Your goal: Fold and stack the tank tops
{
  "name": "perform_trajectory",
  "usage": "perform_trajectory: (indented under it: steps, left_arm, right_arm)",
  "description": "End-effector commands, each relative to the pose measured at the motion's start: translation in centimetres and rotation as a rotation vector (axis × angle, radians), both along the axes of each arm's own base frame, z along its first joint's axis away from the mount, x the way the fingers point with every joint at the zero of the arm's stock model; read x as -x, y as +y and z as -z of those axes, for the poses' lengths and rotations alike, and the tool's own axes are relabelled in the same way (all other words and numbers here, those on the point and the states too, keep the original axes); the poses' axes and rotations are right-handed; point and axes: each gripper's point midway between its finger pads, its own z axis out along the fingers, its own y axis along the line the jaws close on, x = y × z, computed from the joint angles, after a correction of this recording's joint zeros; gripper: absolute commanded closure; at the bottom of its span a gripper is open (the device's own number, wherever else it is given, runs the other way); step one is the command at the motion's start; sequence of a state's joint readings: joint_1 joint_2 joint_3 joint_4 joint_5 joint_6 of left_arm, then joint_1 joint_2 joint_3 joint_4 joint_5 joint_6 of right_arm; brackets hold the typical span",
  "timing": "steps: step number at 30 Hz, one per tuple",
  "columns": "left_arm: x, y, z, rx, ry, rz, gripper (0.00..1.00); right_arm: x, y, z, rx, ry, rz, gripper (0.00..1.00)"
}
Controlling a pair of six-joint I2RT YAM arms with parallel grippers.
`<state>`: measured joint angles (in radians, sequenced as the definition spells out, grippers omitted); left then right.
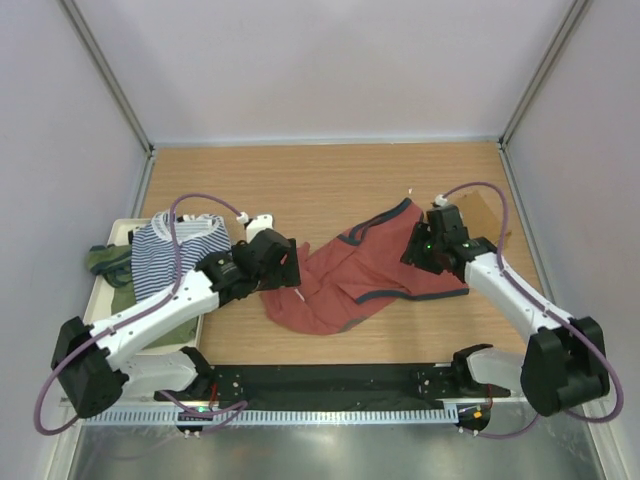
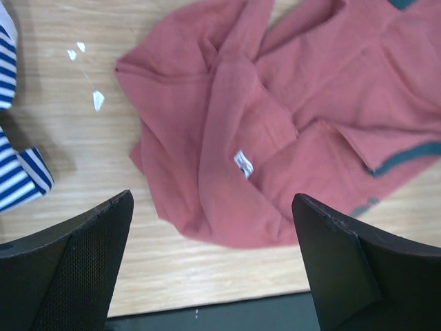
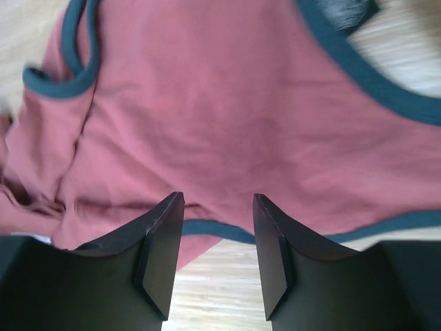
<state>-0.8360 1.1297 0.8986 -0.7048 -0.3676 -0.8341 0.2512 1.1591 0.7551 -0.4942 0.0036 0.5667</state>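
1. Labels: the rust-red tank top (image 2: 289, 124) carries 1 small white label (image 2: 242, 164) on a fold near its left end. The print on it is too small to read. Navy trim runs along its neck and arm openings.
2. Position: the rust-red tank top lies crumpled on the wooden tabletop (image 1: 330, 180), between the 2 arms.
3. Left pincer (image 2: 213, 255): jaws wide apart and empty, hovering over the near-left edge of the rust-red tank top.
4. Right pincer (image 3: 218, 255): jaws at a narrow gap with nothing between them, above the navy-trimmed hem on the right side of the garment.
5. Surroundings: the striped tank top (image 1: 175, 250) rests on the olive green top (image 1: 115, 265) in a white tray (image 1: 120, 225) at the left edge. The left arm crosses over this pile. A tan-brown top (image 1: 490, 215) lies flat just behind the right pincer, partly hidden by it. 3 white specks (image 2: 98, 100) lie on the tabletop between the striped and rust-red garments.
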Motion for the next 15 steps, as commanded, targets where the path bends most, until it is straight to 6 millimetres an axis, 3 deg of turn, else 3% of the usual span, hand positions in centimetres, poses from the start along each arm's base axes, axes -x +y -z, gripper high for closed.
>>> perform_trajectory:
  steps: [1,5,10,15]
  left_arm:
    - [-2.8,0.4,-0.2,-0.055,-0.035,-0.047,0.03]
    - [-3.5,0.5,1.4,-0.026,-0.007,-0.057,0.07]
    - [-3.6,0.3,4.2,0.067,0.057,-0.061,0.12]
    - [-3.1,0.0,5.2,0.110,0.077,-0.055,0.14]
  right_arm:
    - [-1.9,4.6,-2.9,0.004,-0.097,-0.201,0.49]
    - [0.8,9.5,-1.9,0.117,-0.070,-0.417,0.50]
    - [2.8,11.1,0.5,0.218,-0.033,-0.541,0.52]
    - [4.9,13.2,2.1,0.270,-0.012,-0.641,0.49]
